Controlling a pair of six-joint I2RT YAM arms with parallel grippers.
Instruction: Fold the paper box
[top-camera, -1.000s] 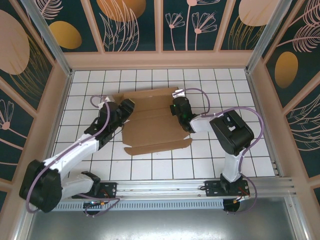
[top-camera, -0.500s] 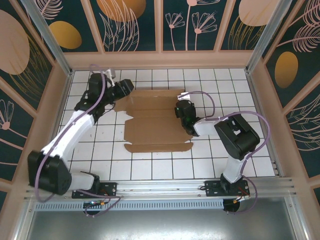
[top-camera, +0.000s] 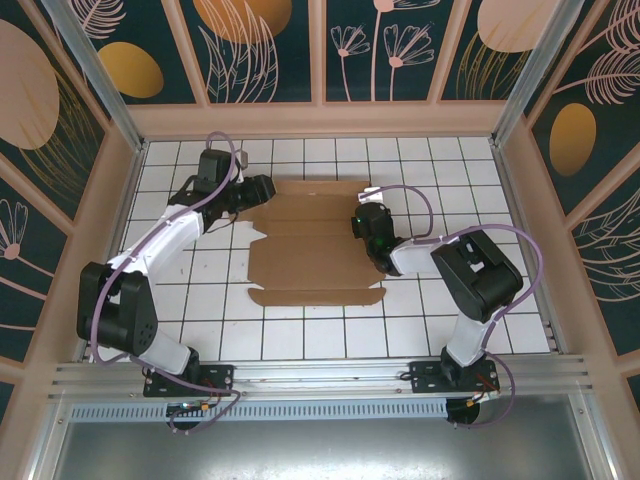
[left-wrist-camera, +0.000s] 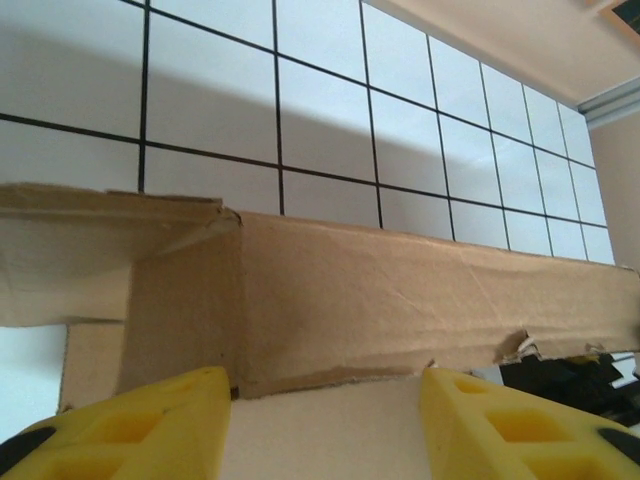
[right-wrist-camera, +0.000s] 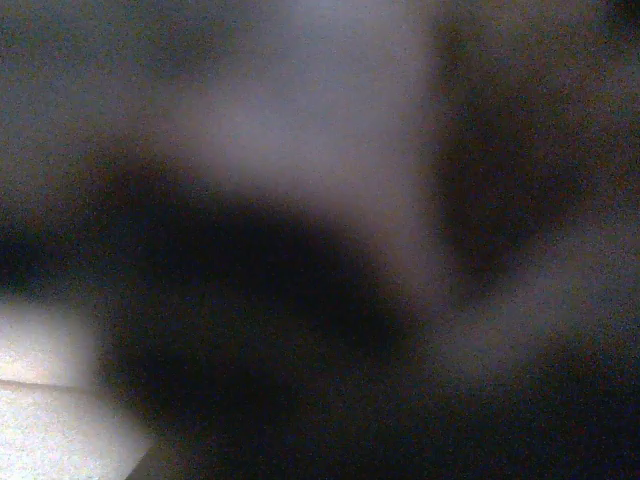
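Observation:
The paper box (top-camera: 310, 250) is a brown die-cut cardboard sheet lying mostly flat in the middle of the white tiled table. My left gripper (top-camera: 262, 187) is at its far left corner. In the left wrist view its yellow fingers (left-wrist-camera: 130, 425) stand apart, open, with nothing between them. Just ahead of the tips, a long flap of the box (left-wrist-camera: 400, 300) stands raised. My right gripper (top-camera: 368, 222) points more sideways than down on the right part of the sheet. Its own camera gives a dark blur, very close to a surface.
The tiled table (top-camera: 300, 335) is boxed in by beige-framed walls on three sides, with a metal rail (top-camera: 320, 375) along the near edge. The right arm's dark elbow (top-camera: 475, 265) hangs over the tiles right of the sheet.
My left arm has swung from the sheet's left edge up to its far left corner. The sheet has squared up and shifted slightly. The right gripper has stayed on the sheet's right part.

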